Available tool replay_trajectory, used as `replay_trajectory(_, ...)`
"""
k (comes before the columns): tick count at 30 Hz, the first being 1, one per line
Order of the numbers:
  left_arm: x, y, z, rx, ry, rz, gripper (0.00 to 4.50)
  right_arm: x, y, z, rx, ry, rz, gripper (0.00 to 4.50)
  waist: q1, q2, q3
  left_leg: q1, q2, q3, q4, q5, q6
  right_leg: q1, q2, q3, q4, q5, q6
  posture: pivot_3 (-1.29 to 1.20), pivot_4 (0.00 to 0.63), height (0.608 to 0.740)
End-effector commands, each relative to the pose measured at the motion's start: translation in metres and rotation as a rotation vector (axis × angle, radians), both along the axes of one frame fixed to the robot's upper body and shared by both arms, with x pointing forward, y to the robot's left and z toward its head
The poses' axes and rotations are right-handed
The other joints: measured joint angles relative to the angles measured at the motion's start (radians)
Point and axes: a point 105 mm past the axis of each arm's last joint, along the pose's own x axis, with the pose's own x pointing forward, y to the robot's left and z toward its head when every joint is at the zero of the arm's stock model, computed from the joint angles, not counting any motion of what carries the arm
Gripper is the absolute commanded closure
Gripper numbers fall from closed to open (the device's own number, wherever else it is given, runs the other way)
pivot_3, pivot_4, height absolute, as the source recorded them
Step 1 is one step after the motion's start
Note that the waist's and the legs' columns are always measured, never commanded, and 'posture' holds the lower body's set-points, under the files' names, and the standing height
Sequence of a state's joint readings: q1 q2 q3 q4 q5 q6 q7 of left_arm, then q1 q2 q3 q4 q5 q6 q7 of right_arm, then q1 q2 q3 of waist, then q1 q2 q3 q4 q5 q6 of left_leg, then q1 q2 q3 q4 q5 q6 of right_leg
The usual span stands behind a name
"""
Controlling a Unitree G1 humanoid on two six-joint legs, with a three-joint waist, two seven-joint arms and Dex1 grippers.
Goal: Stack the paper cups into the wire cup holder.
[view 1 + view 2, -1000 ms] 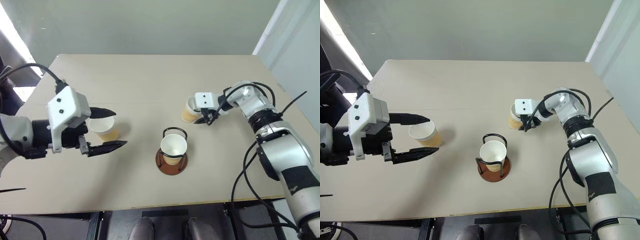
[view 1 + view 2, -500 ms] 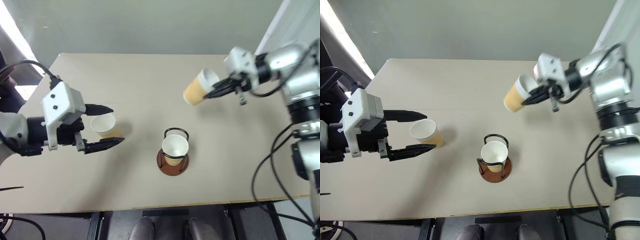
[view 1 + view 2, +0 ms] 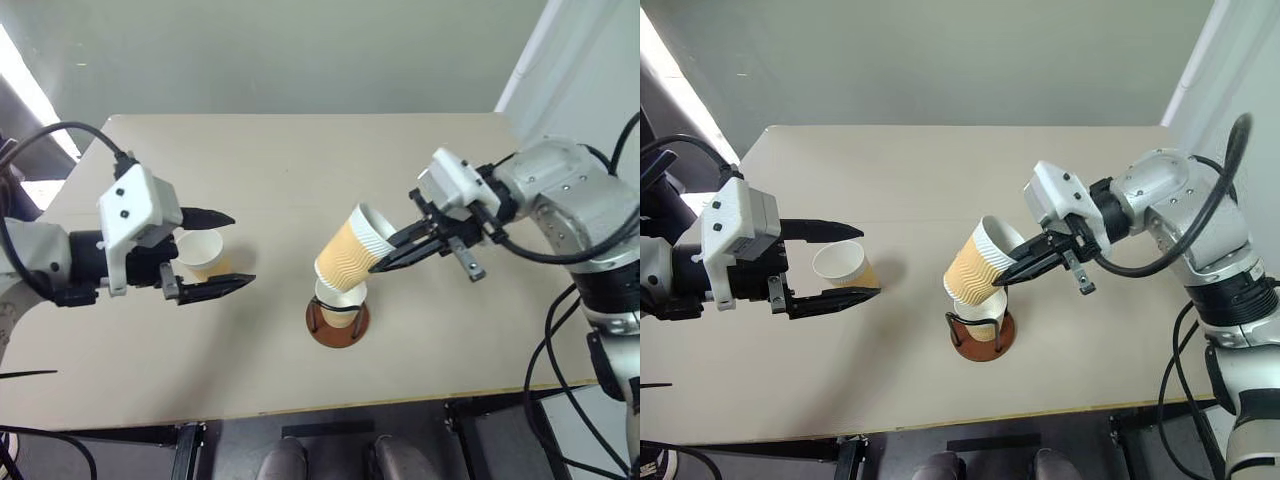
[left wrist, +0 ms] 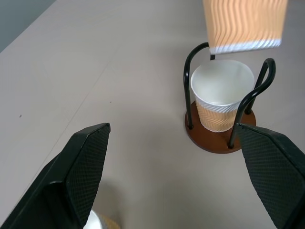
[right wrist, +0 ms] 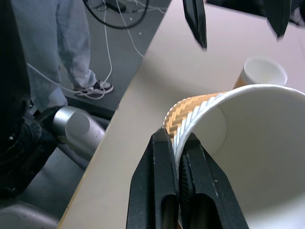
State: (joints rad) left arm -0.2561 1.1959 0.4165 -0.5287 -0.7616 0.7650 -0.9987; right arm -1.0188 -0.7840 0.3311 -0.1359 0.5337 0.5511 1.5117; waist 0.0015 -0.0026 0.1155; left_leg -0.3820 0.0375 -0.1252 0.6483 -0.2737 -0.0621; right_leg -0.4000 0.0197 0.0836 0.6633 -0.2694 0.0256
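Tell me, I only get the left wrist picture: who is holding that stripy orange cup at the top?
Observer: The right gripper is. Its fingers are pinched shut on the rim of the held cup, one inside and one outside.
Operator: Is it straight up and down?
Observer: No, it hangs tilted, its bottom just above the cup in the holder, which sits in the wire cup holder.
Operator: I see a bit of white at the bottom of my picture. What is it?
Observer: That is the third cup, standing on the table well below the open fingers of the left gripper, which do not squeeze it.
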Motion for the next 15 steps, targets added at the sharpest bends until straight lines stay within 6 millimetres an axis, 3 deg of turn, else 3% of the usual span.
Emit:
replay_trajectory(1,-0.004,-0.002,0.008,0.013,-0.038,0.001,0.00,-0.002,0.001,0.003,-0.016,-0.056,0.025,4.46,0.000,0.000,0.000,0.000,0.000,0.000,0.000,0.000,0.000,0.000,0.000,0.000,0.000,0.000,0.000,0.00,0.150,0.740)
replay_trajectory(12,-0.005,0.002,0.009,0.020,-0.043,0.022,0.00,-0.001,0.000,-0.009,-0.079,-0.058,0.066,4.46,0.000,0.000,0.000,-0.001,0.000,0.000,-0.001,-0.001,-0.001,0.000,0.000,0.000,-0.002,0.000,0.000,0.00,0.150,0.740)
replay_trajectory(15,-0.005,0.003,0.009,0.021,-0.045,0.024,0.00,0.000,0.002,-0.014,-0.101,-0.072,0.064,3.83,0.000,0.000,0.000,-0.001,0.000,0.000,-0.001,-0.001,-0.001,0.000,0.000,0.000,-0.002,0.000,0.000,0.00,0.150,0.740)
